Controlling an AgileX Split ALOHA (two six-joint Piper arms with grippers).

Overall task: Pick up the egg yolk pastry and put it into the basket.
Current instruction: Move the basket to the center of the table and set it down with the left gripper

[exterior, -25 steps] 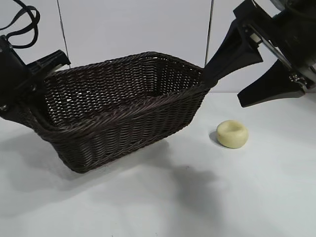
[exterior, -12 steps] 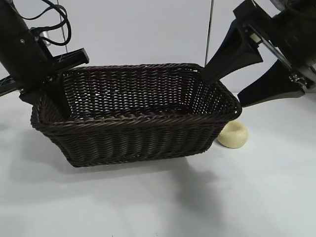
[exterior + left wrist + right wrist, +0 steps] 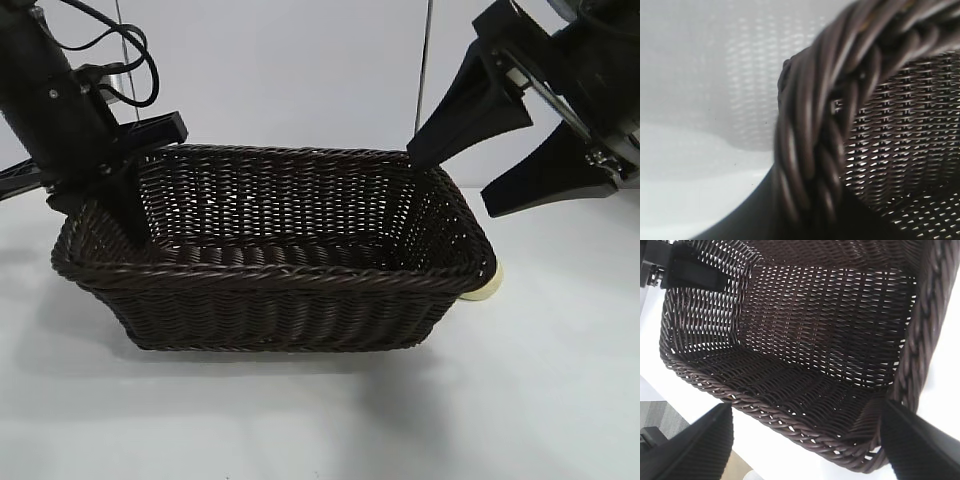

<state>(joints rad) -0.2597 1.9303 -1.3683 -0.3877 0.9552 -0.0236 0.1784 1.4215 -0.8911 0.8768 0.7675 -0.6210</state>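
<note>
1. My left claw [image 3: 118,205], at the basket's left end in the exterior view, is pinched on the braided rim of the large rectangular dark brown woven wicker basket [image 3: 270,270]; the left wrist view shows that rim [image 3: 815,150] filling the frame right at the camera.
2. My right claw [image 3: 480,175] hangs above the basket's right end with both black fingers spread wide and nothing between them; one finger [image 3: 462,105] points down toward the basket's right corner.
3. In the right wrist view the two fingertips frame the basket's open, empty interior [image 3: 805,340], with the left claw [image 3: 690,272] visible at the far end.
4. The small pale cream-yellow round egg yolk pastry [image 3: 488,285] lies on the white table [image 3: 540,400], touching or just beside the basket's right wall and mostly hidden behind it.
5. Governing relation: the pastry sits below the right claw, on that arm's side, and well apart from the left claw. I judge the right arm the nearer one for the pick, with the basket wall crowding the approach.
</note>
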